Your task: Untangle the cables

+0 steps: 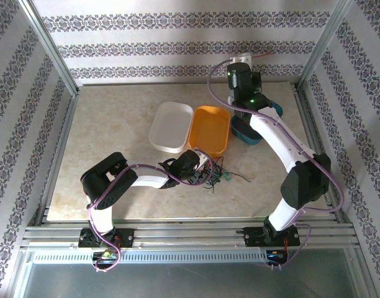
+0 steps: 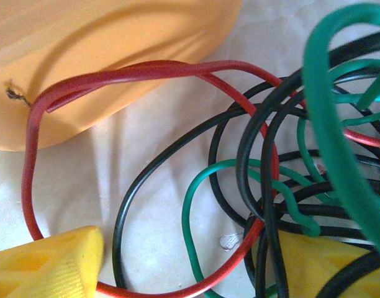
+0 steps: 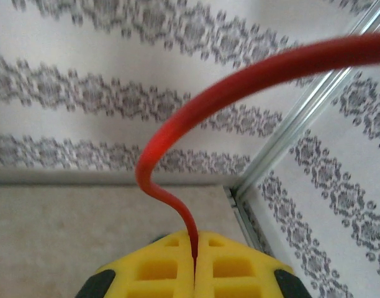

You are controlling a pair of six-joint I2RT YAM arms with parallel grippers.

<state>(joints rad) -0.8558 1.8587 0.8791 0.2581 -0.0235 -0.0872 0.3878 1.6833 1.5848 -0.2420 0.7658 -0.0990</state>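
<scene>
A tangle of red, green and black cables [image 1: 216, 176] lies on the table just in front of the orange tray [image 1: 210, 129]. My left gripper [image 1: 202, 169] is down at its left side and stands open. In the left wrist view its yellow fingertips [image 2: 56, 264] straddle loops of red cable [image 2: 146, 71], green cable [image 2: 193, 205] and black cable [image 2: 125, 211], gripping none. My right gripper [image 3: 195, 256] is raised near the back wall [image 1: 241, 62], shut on the end of a separate red cable [image 3: 177, 121], which curves up and away to the right.
A white tray [image 1: 171, 127] stands to the left of the orange one. A teal tray [image 1: 253, 131] sits under the right arm's forearm. Metal frame posts and patterned walls close in the back and both sides. The orange tray's wall [image 2: 103, 56] is close above the left fingers.
</scene>
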